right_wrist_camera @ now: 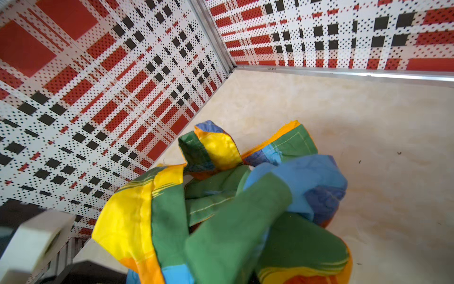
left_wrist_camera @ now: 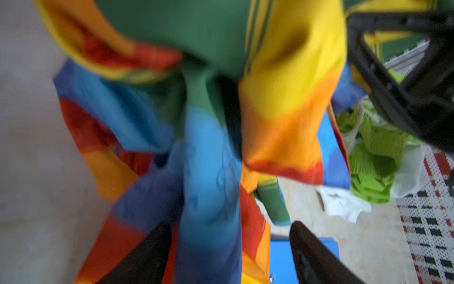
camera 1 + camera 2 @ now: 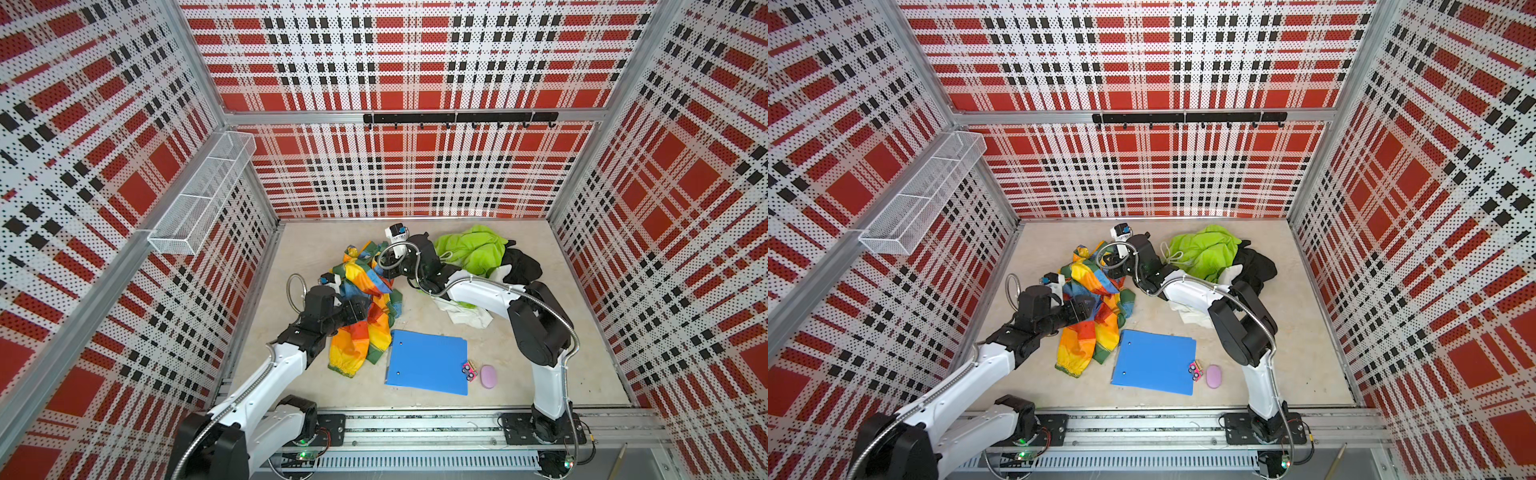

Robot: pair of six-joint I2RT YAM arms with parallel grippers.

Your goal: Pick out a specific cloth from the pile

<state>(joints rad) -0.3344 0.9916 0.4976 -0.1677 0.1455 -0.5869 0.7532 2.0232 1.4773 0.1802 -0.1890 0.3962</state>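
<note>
Cloth (image 2: 208,159) | left wrist: between parted left claw (image 2: 229,228) | top views: gap hidden

The cloth (image 3: 365,303) sprawls left of centre on the tabletop (image 3: 307,249), its gathered hem (image 3: 343,368) just beside the blue folder (image 3: 428,361); the left gripper (image 3: 360,311) is against its middle and the right gripper (image 3: 383,268) is at its upper folds, the jaws of both hidden here; the pile (image 3: 473,249), lime green, black and white, lies to the right, partly under the right arm (image 3: 482,293); a small pink toy (image 3: 468,368) and a lilac oval (image 3: 488,376) sit by the folder's right edge; a wire basket (image 3: 203,195) hangs on the left wall (image 3: 83,166).
</note>
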